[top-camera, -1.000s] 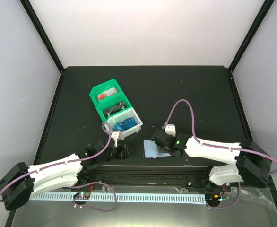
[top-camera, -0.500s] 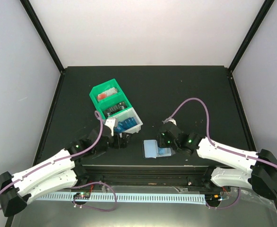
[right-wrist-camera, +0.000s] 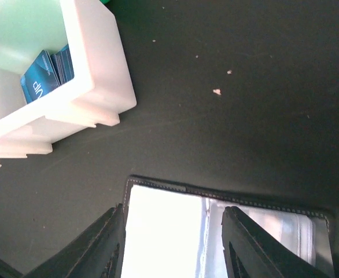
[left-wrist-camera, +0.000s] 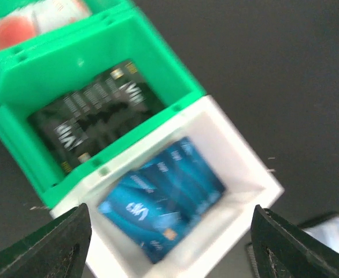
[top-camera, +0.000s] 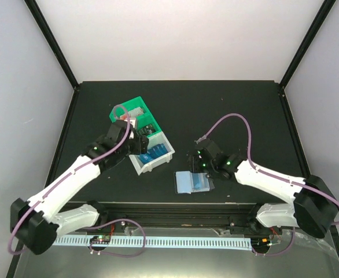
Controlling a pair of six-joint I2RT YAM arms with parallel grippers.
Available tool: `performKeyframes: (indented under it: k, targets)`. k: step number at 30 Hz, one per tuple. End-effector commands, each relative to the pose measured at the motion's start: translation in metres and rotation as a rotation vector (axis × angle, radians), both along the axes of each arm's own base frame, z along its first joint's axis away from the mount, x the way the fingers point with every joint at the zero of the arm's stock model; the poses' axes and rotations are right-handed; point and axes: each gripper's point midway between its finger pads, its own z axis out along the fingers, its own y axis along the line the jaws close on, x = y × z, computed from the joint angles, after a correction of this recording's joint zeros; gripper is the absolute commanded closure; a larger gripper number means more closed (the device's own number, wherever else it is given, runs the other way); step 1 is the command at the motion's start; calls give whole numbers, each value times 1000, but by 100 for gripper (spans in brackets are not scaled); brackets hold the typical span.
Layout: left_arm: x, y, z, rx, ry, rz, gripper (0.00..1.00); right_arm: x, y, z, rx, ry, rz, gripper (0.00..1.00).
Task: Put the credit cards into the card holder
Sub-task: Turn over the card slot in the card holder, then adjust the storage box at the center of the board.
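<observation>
Several blue credit cards [top-camera: 153, 154] lie stacked in a white bin [top-camera: 148, 167]. They also show in the left wrist view [left-wrist-camera: 164, 197] and the right wrist view [right-wrist-camera: 41, 82]. My left gripper [top-camera: 139, 143] hangs open and empty above that bin, its jaws wide to either side of the cards [left-wrist-camera: 169, 246]. The black card holder [top-camera: 190, 182] lies open on the table, pale clear sleeves up. My right gripper [top-camera: 201, 169] is open and empty just over its far edge, its jaws straddling one pale sleeve [right-wrist-camera: 175, 249]. The holder's stitched black edge [right-wrist-camera: 158, 185] shows there.
A green bin [top-camera: 127, 109] joins the white one at the back left. It holds dark cards [left-wrist-camera: 94, 116] and, in its far compartment, a red and white item [left-wrist-camera: 19, 29]. The white bin's wall [right-wrist-camera: 94, 75] is left of the holder.
My left arm has swung from the near edge up and back until it is over the bins. My right gripper has drawn back from on the holder to its far edge.
</observation>
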Motion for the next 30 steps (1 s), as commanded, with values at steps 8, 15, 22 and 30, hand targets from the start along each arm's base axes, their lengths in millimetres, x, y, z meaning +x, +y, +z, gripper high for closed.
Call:
performKeyframes:
  k: [8,15,22,30]
  targets:
    - [55,60,-45,-167,236,183,34,59,35,29,-52,-91,20,52]
    - [75,86,-87,-285,427,312,51,82,62,41,-92,-80,62,52]
    - [85,103,-104,-227,481,381,51,102,102,53,-39,-26,143,52]
    - [41,113,-129,-180,584,441,62,125,130,64,-119,-71,298,52]
